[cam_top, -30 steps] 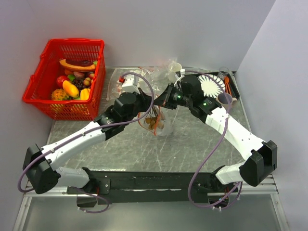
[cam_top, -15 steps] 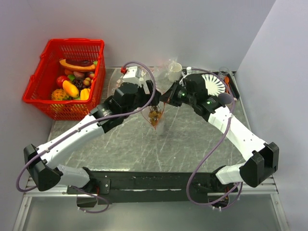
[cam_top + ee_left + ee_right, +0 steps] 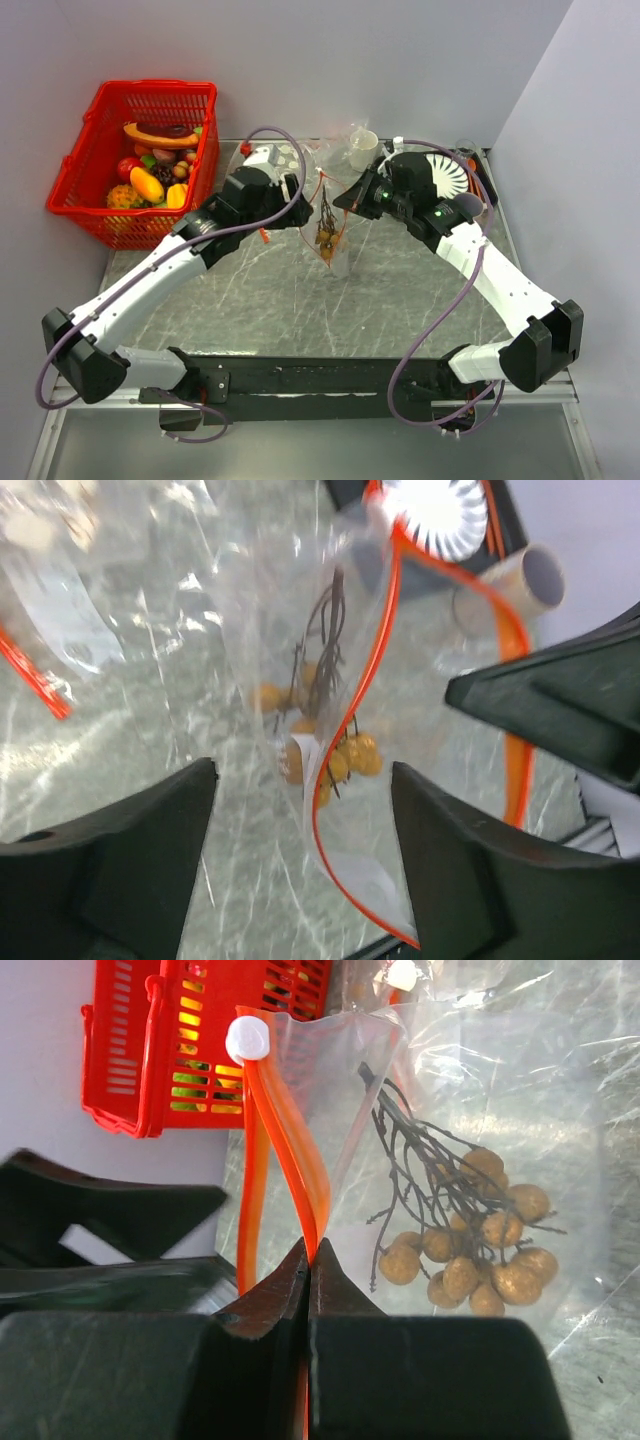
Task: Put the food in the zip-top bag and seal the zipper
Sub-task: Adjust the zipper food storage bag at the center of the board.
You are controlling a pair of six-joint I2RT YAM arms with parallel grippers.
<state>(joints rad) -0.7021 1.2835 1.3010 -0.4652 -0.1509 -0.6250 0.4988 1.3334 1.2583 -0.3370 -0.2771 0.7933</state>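
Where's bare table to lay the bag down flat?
Best: near-centre table, bordered by the left arm, right arm and base rail. Smaller patch in front of the red basket, left of the left arm. Back is crowded: cup, white disc, hanging zip-top bag.

Left white arm (image 3: 150, 285) extended, left black gripper (image 3: 302, 770) spread wide, right white arm (image 3: 500, 280) extended, right black gripper (image 3: 308, 1252) pinching orange-red zipper strip (image 3: 300, 1155).

Two bags (image 3: 300, 630) (image 3: 60, 620), one red basket (image 3: 140, 228), two pincers (image 3: 302, 775) (image 3: 308, 1255).
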